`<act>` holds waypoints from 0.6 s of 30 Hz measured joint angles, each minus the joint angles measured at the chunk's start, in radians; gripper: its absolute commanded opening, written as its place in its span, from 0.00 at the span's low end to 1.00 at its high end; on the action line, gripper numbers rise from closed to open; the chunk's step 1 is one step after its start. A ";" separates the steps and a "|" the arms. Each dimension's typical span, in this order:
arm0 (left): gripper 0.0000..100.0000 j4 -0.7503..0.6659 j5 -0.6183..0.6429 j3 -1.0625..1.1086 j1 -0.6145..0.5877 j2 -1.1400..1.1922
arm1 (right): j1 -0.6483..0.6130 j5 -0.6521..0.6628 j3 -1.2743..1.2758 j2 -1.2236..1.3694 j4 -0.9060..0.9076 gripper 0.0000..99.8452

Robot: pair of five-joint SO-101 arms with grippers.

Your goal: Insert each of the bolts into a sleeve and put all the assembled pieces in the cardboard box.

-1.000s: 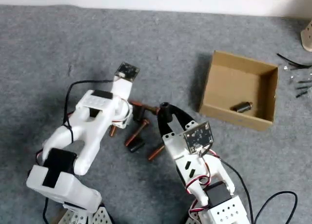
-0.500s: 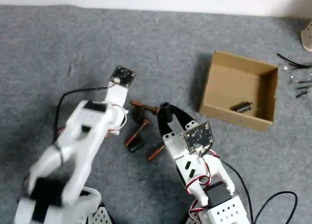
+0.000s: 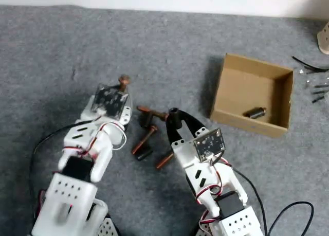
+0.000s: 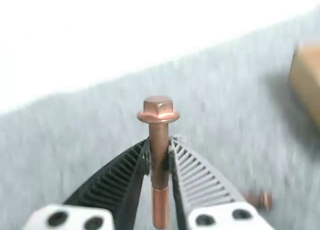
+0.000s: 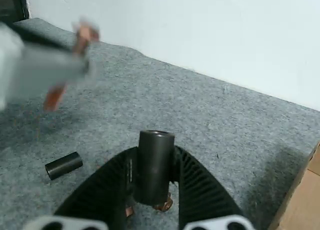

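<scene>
My left gripper (image 3: 122,88) hangs above the grey carpet, left of the pile, shut on a copper bolt (image 3: 124,80). In the left wrist view that bolt (image 4: 158,135) stands head up between the ribbed fingers (image 4: 192,167). My right gripper (image 3: 175,122) is shut on a black sleeve (image 3: 174,113), which stands upright in the right wrist view (image 5: 152,162). Between the arms lie loose copper bolts (image 3: 144,139) and two black sleeves (image 3: 143,153). The cardboard box (image 3: 245,122) stands at the right with one dark assembled piece (image 3: 254,112) inside.
Small screws and black ties (image 3: 314,87) lie at the far right edge of the carpet. A white wall runs along the back. A black cable (image 3: 288,210) loops beside the right arm's base. Open carpet lies behind the pile and at the far left.
The left arm has lifted off the pile of bolts with one copper bolt in its fingers and turned it head up. The right arm and its sleeve have stayed put.
</scene>
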 measured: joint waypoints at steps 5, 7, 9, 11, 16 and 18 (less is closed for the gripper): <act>0.01 -0.164 0.000 0.055 0.057 -0.063 | 0.000 0.000 0.000 0.000 0.000 0.00; 0.01 -0.203 0.000 0.063 0.071 -0.066 | 0.000 0.000 0.000 0.000 0.000 0.00; 0.01 -0.216 0.000 0.063 0.091 -0.066 | 0.000 0.000 0.000 0.000 0.000 0.00; 0.01 -0.229 0.000 0.063 0.127 -0.066 | 0.000 0.000 0.000 0.000 0.000 0.00; 0.01 -0.316 0.000 0.087 0.184 -0.069 | 0.000 0.000 0.000 0.000 0.000 0.00; 0.01 -0.379 0.000 0.117 0.184 -0.071 | 0.000 0.000 0.000 0.000 0.000 0.00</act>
